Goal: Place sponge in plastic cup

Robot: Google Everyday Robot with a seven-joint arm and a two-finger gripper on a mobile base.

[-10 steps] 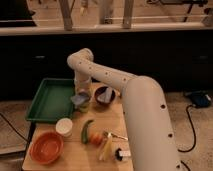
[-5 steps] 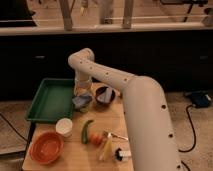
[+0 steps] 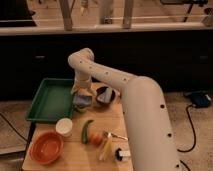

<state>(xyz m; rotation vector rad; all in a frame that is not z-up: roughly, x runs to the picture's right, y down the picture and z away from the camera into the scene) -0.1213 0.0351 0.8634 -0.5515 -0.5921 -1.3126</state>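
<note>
Camera view: the gripper (image 3: 80, 92) hangs at the far middle of the wooden table (image 3: 75, 159), between the green tray (image 3: 50, 100) on the left and the dark bowl (image 3: 105, 95) on the right. It is open. The sponge (image 3: 83, 100), a bluish-grey soft block, sits directly under it. The plastic cup (image 3: 80, 107) beneath is mostly hidden; only a pale sliver shows.

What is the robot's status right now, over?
Gripper low at sponge, by the green tray. Plastic cup can just be made out. Dark bowl close beside.
</note>
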